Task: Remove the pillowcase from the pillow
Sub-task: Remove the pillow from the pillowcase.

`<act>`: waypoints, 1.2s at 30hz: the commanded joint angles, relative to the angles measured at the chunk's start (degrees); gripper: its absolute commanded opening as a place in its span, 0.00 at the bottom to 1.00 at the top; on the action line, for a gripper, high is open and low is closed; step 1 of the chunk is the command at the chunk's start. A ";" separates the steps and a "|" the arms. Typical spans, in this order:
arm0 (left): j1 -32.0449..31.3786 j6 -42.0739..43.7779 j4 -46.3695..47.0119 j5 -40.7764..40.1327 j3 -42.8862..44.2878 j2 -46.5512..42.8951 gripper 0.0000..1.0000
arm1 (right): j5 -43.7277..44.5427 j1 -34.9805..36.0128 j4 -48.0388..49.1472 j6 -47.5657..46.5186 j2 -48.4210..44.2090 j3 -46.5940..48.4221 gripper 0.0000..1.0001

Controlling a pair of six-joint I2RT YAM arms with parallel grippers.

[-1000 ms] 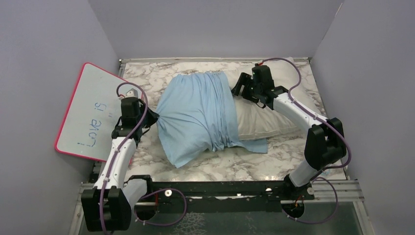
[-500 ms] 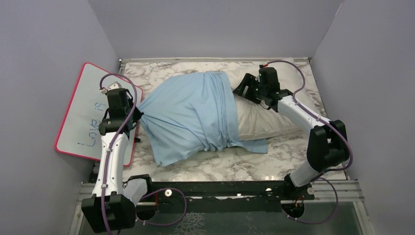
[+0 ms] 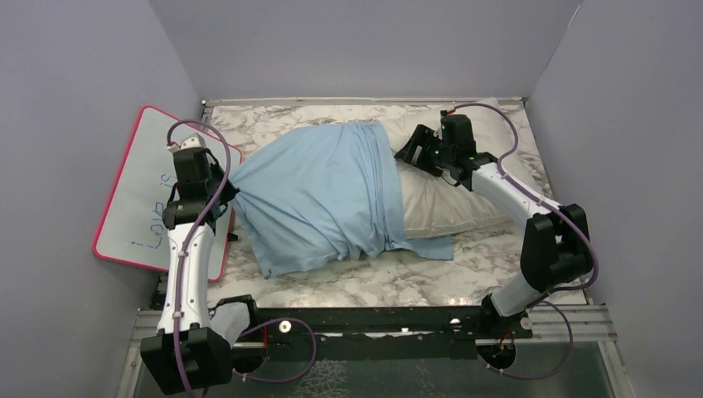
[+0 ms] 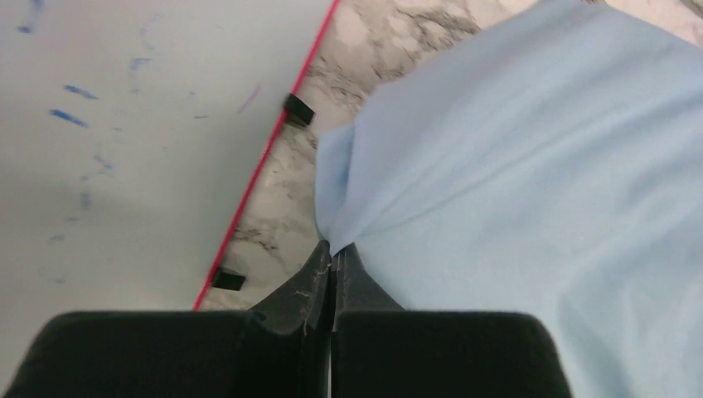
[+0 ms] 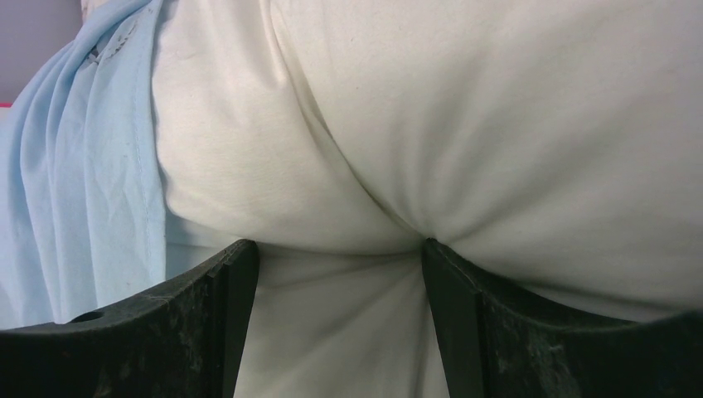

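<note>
Lt-blue wrinkly pillowcase (image 3: 319, 195), plump pillow (image 3: 441, 201)

A pink-rimmed whiteboard (image 3: 137, 195) bearing blue writing rests tilted over the left edge of the marble-patterned table (image 3: 373, 282).

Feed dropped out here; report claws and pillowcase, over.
Left claw shut on pillowcase corner, cloth pulled taut. Right claw clamped on bare pillow end. Whiteboard beside left claw.
</note>
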 commanded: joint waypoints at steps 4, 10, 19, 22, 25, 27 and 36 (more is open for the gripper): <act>1.42 0.96 9.36 31.42 -4.77 6.31 0.00 | 3.35 -1.41 -18.64 -2.83 4.87 -5.13 0.78; 1.42 0.73 9.56 35.22 -7.28 10.50 0.17 | 2.40 -1.40 -18.81 -2.92 4.13 -5.29 0.78; 1.42 -9.20 24.89 49.92 -16.78 10.36 0.51 | 0.43 -1.41 -18.44 -2.48 3.76 -5.42 0.78; 1.38 -14.89 34.42 54.57 -21.12 10.49 0.68 | 0.13 -1.41 -18.49 -2.40 4.02 -5.40 0.78; 1.35 -19.20 42.74 56.74 -24.11 10.68 0.79 | -0.18 -1.41 -18.27 -2.31 3.99 -5.75 0.78; 1.12 -21.97 47.57 57.49 -25.73 10.93 0.82 | -0.55 -1.38 -18.01 -2.10 4.08 -6.15 0.78; -8.85 -25.17 55.08 50.55 -26.97 15.81 0.85 | -3.03 -1.41 -16.97 -1.60 4.76 -6.77 0.78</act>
